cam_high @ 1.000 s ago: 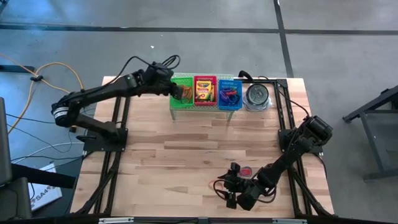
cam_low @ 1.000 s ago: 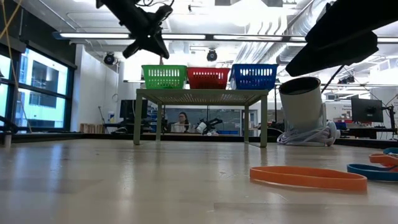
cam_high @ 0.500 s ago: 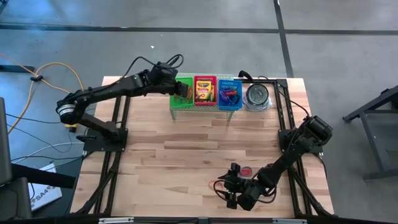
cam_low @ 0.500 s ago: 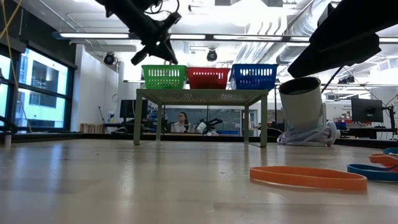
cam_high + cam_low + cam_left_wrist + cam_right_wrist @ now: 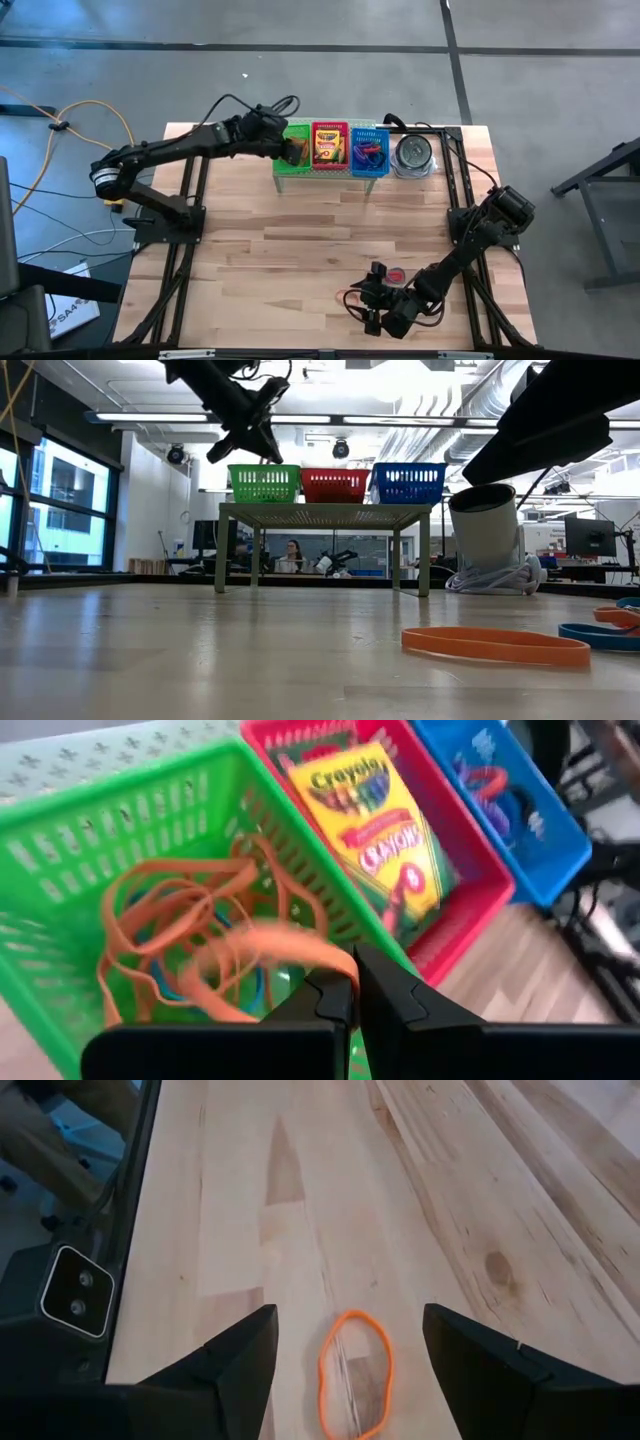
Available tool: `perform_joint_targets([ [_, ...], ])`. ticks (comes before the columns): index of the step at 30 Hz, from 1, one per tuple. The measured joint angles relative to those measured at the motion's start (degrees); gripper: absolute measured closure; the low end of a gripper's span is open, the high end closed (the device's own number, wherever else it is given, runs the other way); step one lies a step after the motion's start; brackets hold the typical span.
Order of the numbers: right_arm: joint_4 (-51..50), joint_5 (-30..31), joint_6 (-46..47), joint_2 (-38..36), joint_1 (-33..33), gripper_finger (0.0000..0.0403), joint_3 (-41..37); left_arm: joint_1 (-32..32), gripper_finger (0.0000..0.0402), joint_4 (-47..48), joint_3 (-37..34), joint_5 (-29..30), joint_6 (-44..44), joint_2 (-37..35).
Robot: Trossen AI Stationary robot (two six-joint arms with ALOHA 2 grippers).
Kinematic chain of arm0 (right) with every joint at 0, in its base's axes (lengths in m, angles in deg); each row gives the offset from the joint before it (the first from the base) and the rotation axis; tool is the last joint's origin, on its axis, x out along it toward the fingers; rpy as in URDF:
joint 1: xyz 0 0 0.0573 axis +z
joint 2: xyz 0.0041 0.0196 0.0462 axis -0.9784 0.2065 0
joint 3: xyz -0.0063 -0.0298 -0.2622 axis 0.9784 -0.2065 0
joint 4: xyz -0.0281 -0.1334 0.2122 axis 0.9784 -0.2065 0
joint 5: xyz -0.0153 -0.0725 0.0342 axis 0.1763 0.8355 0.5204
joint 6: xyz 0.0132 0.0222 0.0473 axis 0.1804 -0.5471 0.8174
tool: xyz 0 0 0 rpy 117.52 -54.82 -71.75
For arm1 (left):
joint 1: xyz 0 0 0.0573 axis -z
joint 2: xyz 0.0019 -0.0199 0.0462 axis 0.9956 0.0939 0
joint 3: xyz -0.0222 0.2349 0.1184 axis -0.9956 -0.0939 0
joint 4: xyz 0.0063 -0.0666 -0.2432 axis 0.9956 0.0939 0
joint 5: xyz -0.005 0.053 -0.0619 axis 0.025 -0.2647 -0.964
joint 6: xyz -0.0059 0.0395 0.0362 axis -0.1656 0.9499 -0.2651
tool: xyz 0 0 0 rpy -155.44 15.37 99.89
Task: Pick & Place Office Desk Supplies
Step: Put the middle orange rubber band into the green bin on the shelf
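Overhead, three baskets point(image 5: 331, 150), one crayon box point(image 5: 378, 830), left hand point(image 5: 352, 1003) clamping orange band point(image 5: 280, 953), right hand point(image 5: 348, 1350) apart

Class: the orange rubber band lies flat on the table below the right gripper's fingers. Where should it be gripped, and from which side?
Judging by its pose, grip one long side of the orange rubber band, coming straight down from above. It is a thin loop lying flat on the table, so only its strand offers a pinch. The right gripper, part open, is still above it.

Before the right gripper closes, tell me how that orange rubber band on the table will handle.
The orange rubber band lies flat as a thin uneven loop, so it is probably floppy and light. Pushed, it will likely bend or slide on the table. The right gripper may struggle to lift it.
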Motion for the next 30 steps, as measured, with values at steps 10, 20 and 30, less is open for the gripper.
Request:
perform_joint_targets([
  [10,0.1,0.3,0.0,0.0,0.0,0.0163,0.0,1.3,0.0393,-3.6,0.0,0.2,6.4,-0.2],
  [20,1.8,0.5,0.1,0.0,0.0,0.0163,-1.2,2.2,0.0393,-3.2,0.0,1.3,10.1,-0.2],
  [30,7.3,0.3,-0.2,0.0,0.0,0.0163,-4.3,2.3,0.0346,-2.9,0.0,3.6,8.9,-0.2],
])
